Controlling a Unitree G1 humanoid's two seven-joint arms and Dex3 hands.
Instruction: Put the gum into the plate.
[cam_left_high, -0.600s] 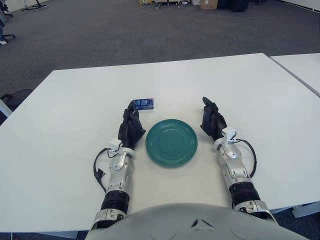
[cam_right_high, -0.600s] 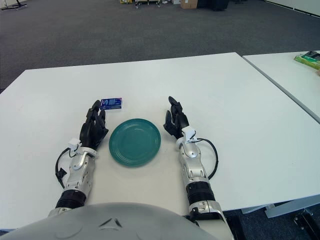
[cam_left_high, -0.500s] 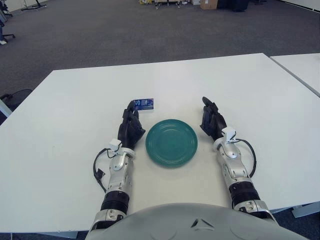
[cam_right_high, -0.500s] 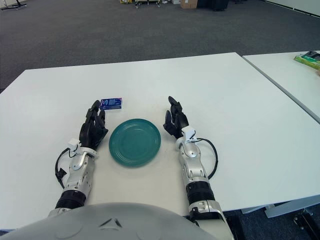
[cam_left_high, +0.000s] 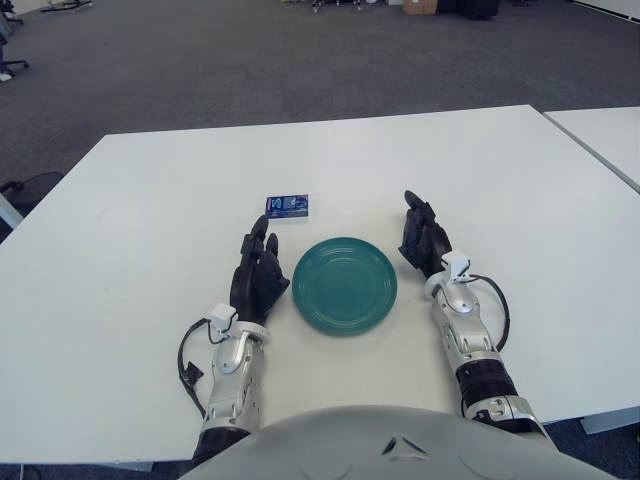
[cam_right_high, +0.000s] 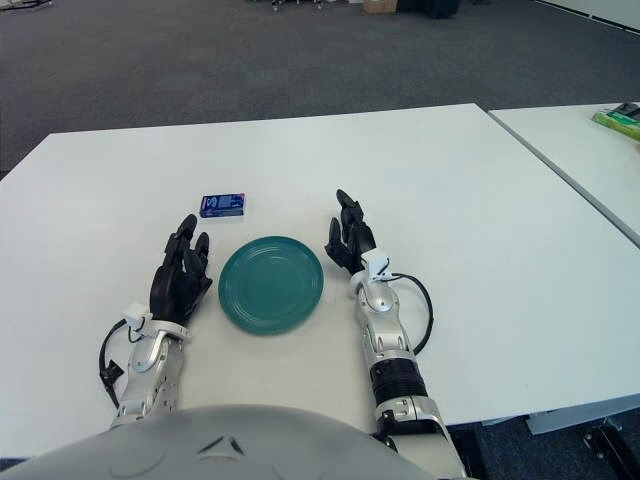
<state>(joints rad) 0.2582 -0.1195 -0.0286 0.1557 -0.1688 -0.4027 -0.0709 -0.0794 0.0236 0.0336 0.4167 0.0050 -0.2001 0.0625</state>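
One big white table (cam_left_high: 130, 250) fills most of the view, matte and smooth, with grey carpet behind it and a second white table (cam_right_high: 590, 160) off to the right that has something green (cam_right_high: 618, 118) on its far edge.

Next down in size, the plate (cam_left_high: 344, 285) is a round teal dish with a glossy glaze and a shallow raised rim, sitting dead centre between the two arms and holding nothing.

The left hand (cam_left_high: 260, 275) shows just to the left of the plate, black fingers loosely spread and pointing away from the robot, nothing in them. The right hand (cam_left_high: 424, 240) shows just to the right of the plate, also relaxed and holding nothing.

Smallest thing is the gum (cam_left_high: 288, 206): a flat little rectangular blue pack with pale print, probably thin card or foil. It lies on the table beyond the plate's far-left rim, apart from it. Its long axis runs left to right, across the line of the fingers. It sits straight ahead of the left fingertips, with a clear gap, and well away from the right hand. So I'd say the left hand is the obvious one to reach forward and pinch it across the short sides.
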